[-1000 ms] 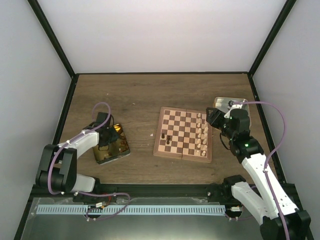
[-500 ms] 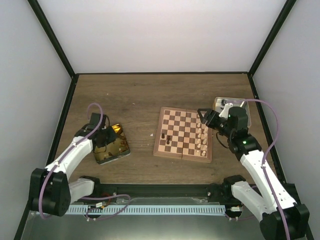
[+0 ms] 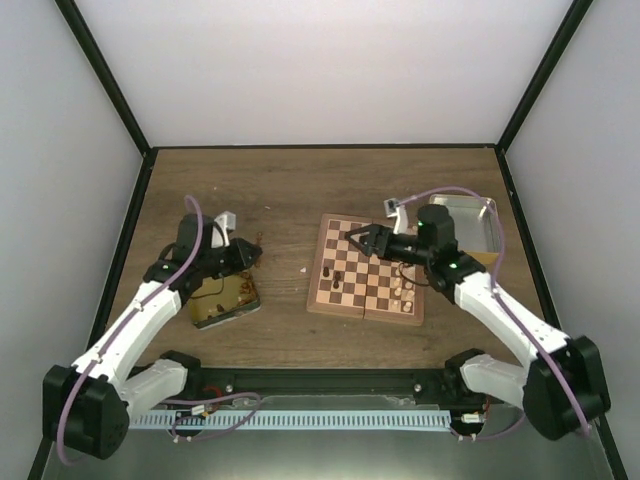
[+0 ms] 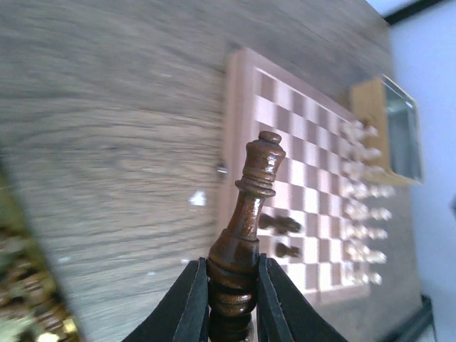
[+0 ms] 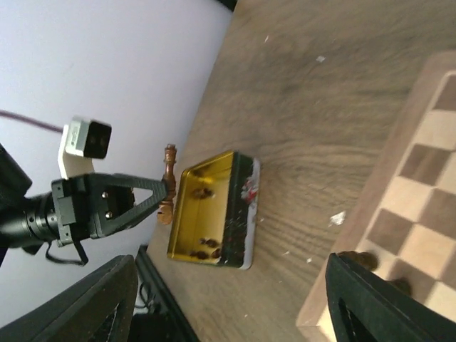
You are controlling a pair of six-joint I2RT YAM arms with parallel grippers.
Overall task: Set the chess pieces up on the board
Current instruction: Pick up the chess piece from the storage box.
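My left gripper (image 4: 231, 296) is shut on the base of a tall dark brown chess piece (image 4: 251, 206) and holds it above the table, left of the board (image 4: 241, 85). From above, the left gripper (image 3: 250, 256) hangs just right of the gold tin (image 3: 225, 298). My right gripper (image 3: 358, 238) stands open and empty over the board's (image 3: 318, 262) far left part. Two dark pieces (image 3: 333, 283) stand near the board's left edge. Several pale pieces (image 3: 405, 288) line its right side. The right wrist view shows the left gripper (image 5: 160, 196) with the held piece (image 5: 169, 171).
The gold tin (image 5: 214, 206) lies left of the board with several dark pieces inside. A silver tin (image 3: 470, 225) sits at the board's right, behind my right arm. Black frame posts and white walls enclose the table.
My right arm swung left from the silver tin to over the board and its jaws widened. My left gripper rose out of the gold tin with the dark piece and moved right.
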